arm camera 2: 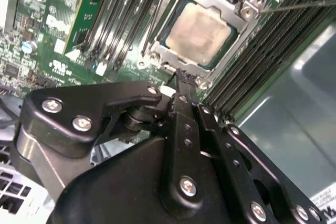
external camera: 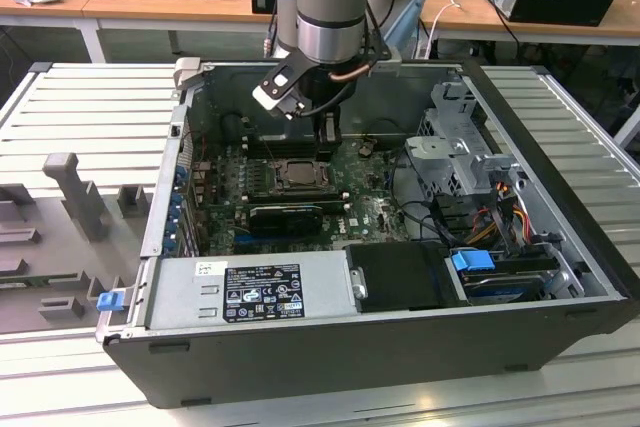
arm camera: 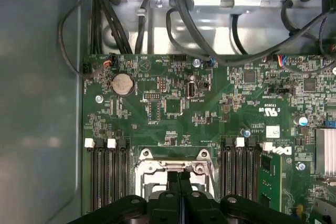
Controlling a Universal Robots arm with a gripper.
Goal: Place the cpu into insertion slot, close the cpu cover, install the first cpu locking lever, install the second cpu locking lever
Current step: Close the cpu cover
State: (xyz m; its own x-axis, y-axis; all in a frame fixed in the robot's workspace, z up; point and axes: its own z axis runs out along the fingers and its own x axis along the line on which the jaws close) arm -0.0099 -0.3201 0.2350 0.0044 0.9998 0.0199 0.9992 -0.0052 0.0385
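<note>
bench: slatted grey metal, carries the open computer case
tray: grey moulded insert on the bench, at the exterior view's left, well apart from the board
blue clip: on the case's near corner, left end
power supply: silver box along the near wall; one small white sticker beside a larger black sticker with white print and symbols
motherboard: green, lying flat in the case, white lettering and a white sticker on it; round coin cell near one edge
expansion card: long, black, just in front of the socket
insertion slot: mid-board, between banks of black memory slots
cpu: dull silver top, seated flat in the insertion slot
cpu cover: silver frame lying down around the cpu, chip showing through its cut-out
lever: thin wire rod running out from a socket corner over the memory slots
claw: narrow, fingers pressed together, nothing seen between them; tip down at the cpu cover's edge, touching or just above, cannot tell which
drive cage: grey metal, at the exterior view's right
blue tab: near right, beside the cables
</note>
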